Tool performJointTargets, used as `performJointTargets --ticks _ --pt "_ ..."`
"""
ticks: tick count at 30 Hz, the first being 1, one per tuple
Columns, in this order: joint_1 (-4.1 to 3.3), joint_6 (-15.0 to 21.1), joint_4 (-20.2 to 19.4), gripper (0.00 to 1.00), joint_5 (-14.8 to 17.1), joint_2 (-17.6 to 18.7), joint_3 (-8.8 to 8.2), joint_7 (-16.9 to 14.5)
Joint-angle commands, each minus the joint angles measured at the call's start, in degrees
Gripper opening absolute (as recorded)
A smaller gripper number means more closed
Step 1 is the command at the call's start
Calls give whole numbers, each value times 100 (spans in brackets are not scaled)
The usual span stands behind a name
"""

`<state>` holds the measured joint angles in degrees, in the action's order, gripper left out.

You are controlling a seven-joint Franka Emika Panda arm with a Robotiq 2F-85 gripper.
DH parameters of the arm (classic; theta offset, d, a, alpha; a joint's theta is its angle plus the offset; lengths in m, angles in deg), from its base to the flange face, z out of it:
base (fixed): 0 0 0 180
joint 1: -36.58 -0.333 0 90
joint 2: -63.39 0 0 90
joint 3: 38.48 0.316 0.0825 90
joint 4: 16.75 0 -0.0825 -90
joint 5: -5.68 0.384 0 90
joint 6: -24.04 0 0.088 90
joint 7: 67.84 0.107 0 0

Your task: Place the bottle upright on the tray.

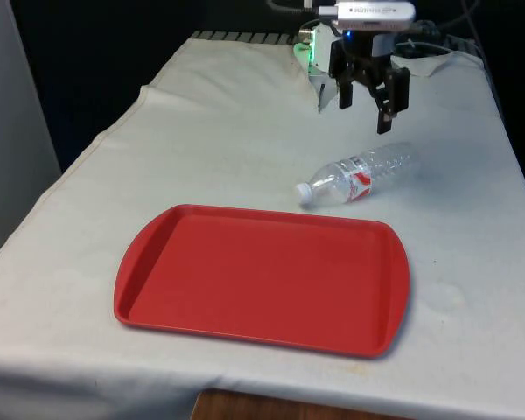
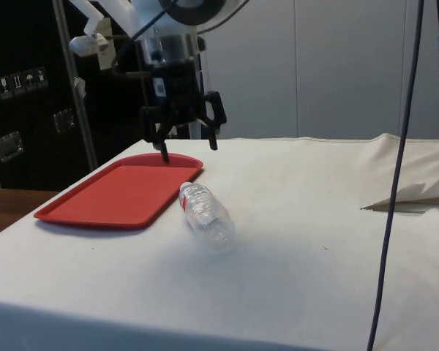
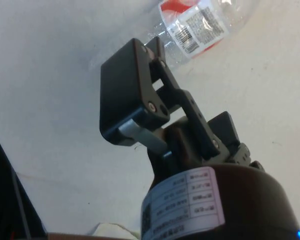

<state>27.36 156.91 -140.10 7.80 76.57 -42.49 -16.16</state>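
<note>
Clear plastic, one bottle (image 1: 359, 176) lies on its side on the white cloth (image 1: 201, 122), white cap toward the tray (image 1: 262, 276), just beyond that tray's far edge. One red tray, bare. One gripper (image 1: 367, 103) hangs in the air above the bottle, touching nothing, its two fingers spread apart and holding nothing.

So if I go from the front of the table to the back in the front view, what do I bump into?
First the red tray, then the bottle lying on its side on the white cloth, then the gripper hanging above the table with its fingers apart.
</note>
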Motion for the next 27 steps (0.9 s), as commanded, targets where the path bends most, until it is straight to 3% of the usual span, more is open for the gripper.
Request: performJointTargets --ticks 1,5,6,11,14,16,22,27 --pt "-6 149 -52 100 40 23 17 29" --pt "0 143 -69 100 0 52 17 11" --pt "0 327 -155 100 46 74 40 29" --pt "6 539 -298 100 63 120 57 11" --pt "0 476 -292 100 6 120 40 17" --pt "11 665 -384 100 80 149 63 -6" --pt "6 642 -390 100 6 166 40 17" --pt "34 670 -390 100 126 166 80 -57"
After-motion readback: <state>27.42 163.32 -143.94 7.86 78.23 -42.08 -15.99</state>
